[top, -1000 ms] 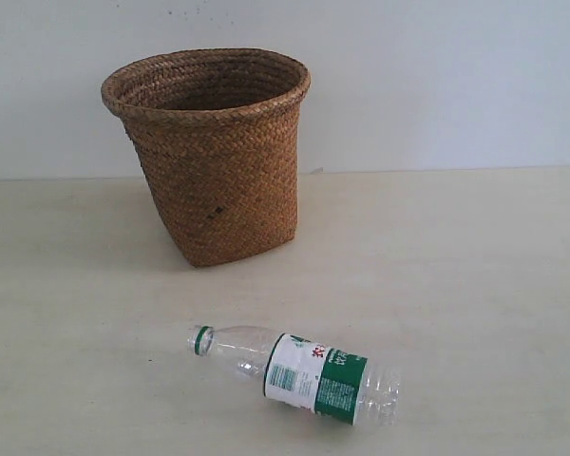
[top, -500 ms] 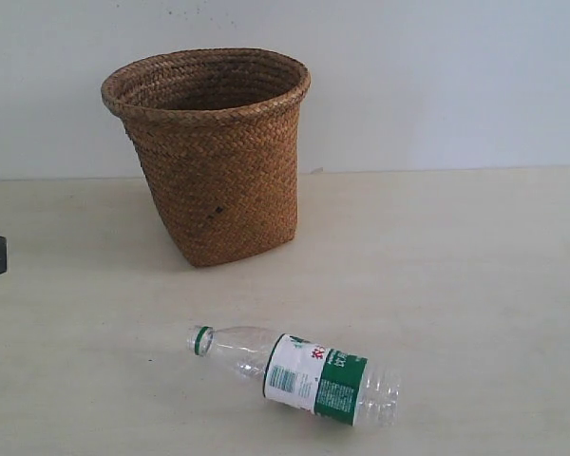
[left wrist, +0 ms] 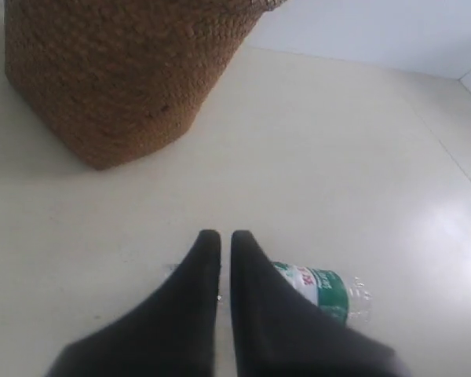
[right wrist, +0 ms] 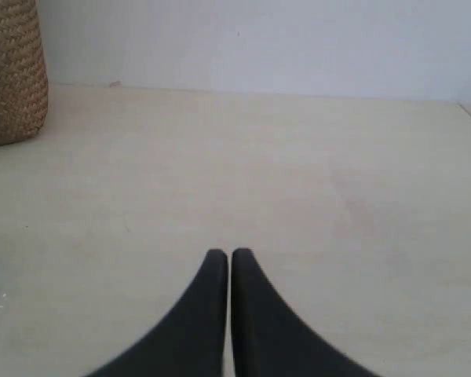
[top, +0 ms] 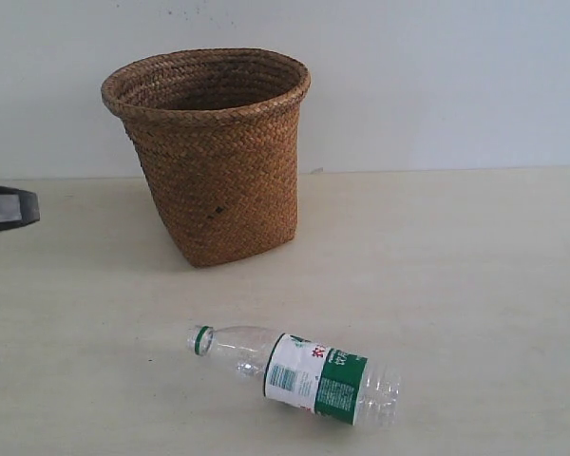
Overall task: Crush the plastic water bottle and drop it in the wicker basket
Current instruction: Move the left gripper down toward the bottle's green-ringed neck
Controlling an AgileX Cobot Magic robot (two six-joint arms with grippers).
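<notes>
Clear plastic water bottle (top: 299, 372) lies near wicker basket (top: 218, 180); left tool (left wrist: 220, 234) and right tool (right wrist: 220, 253) pressed together.

The plastic water bottle (top: 299, 372), lying on the counter (top: 475, 285), carries the only print in view: a white-and-green label (top: 315, 378) with red characters near one edge and a small block of fine print on the white part. None of it is sharp enough to read. The left wrist view shows the same red marks, equally illegible.
</notes>
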